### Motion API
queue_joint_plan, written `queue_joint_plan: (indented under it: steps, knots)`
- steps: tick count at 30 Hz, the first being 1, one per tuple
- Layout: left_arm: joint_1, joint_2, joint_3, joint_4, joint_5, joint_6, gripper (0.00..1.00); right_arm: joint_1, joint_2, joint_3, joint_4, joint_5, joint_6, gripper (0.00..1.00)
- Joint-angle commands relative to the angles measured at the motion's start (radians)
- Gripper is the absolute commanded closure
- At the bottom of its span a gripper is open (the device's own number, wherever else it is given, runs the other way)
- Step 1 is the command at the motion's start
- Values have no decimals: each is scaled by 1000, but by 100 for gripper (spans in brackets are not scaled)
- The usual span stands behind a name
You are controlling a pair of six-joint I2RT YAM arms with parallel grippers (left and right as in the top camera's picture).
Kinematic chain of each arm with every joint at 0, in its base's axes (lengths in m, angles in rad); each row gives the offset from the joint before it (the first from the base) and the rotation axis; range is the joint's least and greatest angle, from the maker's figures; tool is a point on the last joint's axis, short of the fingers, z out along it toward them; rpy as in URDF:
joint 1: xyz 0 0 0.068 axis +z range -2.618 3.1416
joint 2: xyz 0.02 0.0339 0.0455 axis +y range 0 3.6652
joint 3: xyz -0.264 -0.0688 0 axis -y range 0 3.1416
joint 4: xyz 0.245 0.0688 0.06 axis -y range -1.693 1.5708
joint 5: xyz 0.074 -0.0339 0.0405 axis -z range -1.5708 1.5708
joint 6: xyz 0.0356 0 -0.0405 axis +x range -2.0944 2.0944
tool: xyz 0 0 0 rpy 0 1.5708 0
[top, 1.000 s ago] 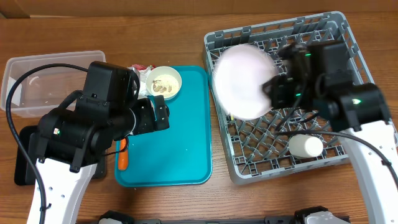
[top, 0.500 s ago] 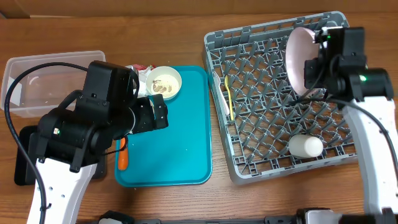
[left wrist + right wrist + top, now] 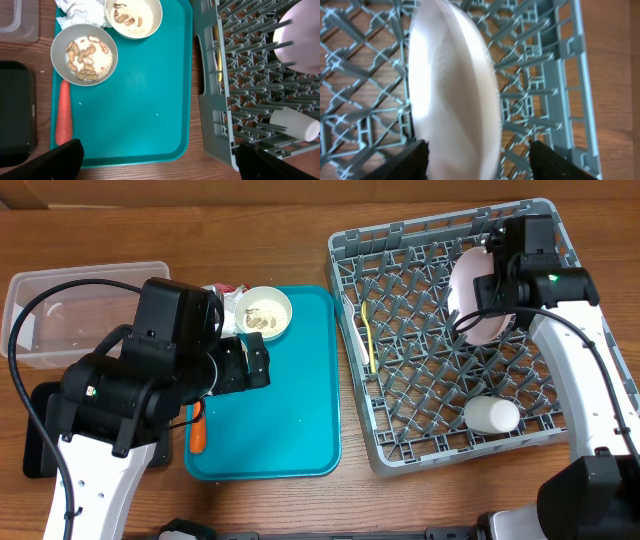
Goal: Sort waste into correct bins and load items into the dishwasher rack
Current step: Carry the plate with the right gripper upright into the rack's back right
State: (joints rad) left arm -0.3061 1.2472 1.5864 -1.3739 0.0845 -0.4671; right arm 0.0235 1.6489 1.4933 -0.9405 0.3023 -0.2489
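Pale pink plate (image 3: 465, 295), far right in the dishwasher rack (image 3: 430, 410): leans on edge between pegs, probably to stand there unaided, with right gripper (image 3: 477, 150) jaws spread astride its rim, seemingly not clamping, and left gripper (image 3: 160, 152) jaws wide and empty above the teal tray (image 3: 140, 110).

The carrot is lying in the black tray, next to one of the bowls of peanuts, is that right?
Not quite. The carrot lies on the teal serving tray, along its left edge, not in the black tray. It is indeed next to a bowl of peanuts. The left wrist view shows this.
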Motion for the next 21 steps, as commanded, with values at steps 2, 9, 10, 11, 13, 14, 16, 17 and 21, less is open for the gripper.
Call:
queue_joint_plan:
  steps: [2,9,10,11,13,14,16,17,21]
  knots:
    - [-2,-5,15,-8,-14,24,0,-38,-12,88,-20,42,92,30]
    - [-2,1,13,-24,-69,109,0,-45,-102,342,-258,-76,250,28]
    - [-2,4,11,-32,-101,93,0,-45,-116,370,-288,-127,267,24]
    - [-1,9,8,-39,-145,66,0,-45,-132,406,-325,-211,295,18]
    - [-1,20,-3,-44,-203,22,0,-45,-162,457,-369,-400,334,0]
    - [-1,27,-11,-42,-216,18,0,-45,-179,467,-376,-503,336,0]
    - [-1,50,-30,-42,-233,18,0,-45,-211,469,-383,-665,336,0]
    - [-1,64,-42,-43,-234,18,0,-45,-224,469,-388,-722,336,0]
    - [-1,145,-87,-39,-234,18,2,-45,-241,469,-449,-824,336,0]
